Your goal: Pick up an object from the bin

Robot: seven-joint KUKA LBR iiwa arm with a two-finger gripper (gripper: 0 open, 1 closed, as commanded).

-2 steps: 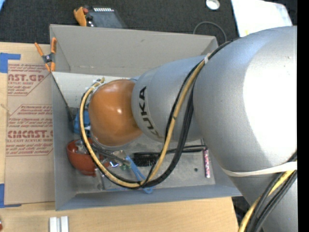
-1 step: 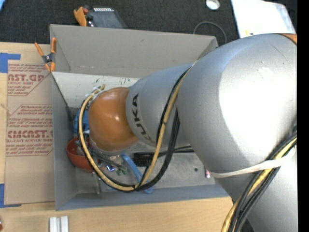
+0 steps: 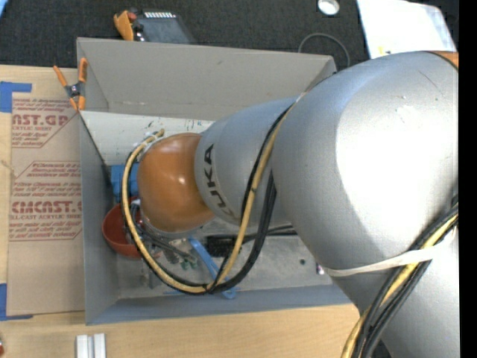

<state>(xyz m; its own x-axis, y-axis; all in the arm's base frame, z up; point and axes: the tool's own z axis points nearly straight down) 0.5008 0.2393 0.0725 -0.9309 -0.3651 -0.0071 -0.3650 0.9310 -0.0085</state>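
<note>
My gripper (image 3: 170,247) is low in the left part of the bin, its dark body showing just under the arm's orange cover. Right beside it on the left lies a red-orange rounded thing (image 3: 114,233), like a small bowl, against the bin's left wall. Above that, a blue thing (image 3: 117,180) pokes out by the same wall. A thin blue piece (image 3: 201,256) lies just right of the gripper, partly under the cables. What lies directly under the gripper is hidden.
The big grey arm reaches in from the right and covers the right half of the bin. A black flat thing (image 3: 222,245) shows on the floor below the arm. A small blue scrap (image 3: 228,294) lies at the near wall.
</note>
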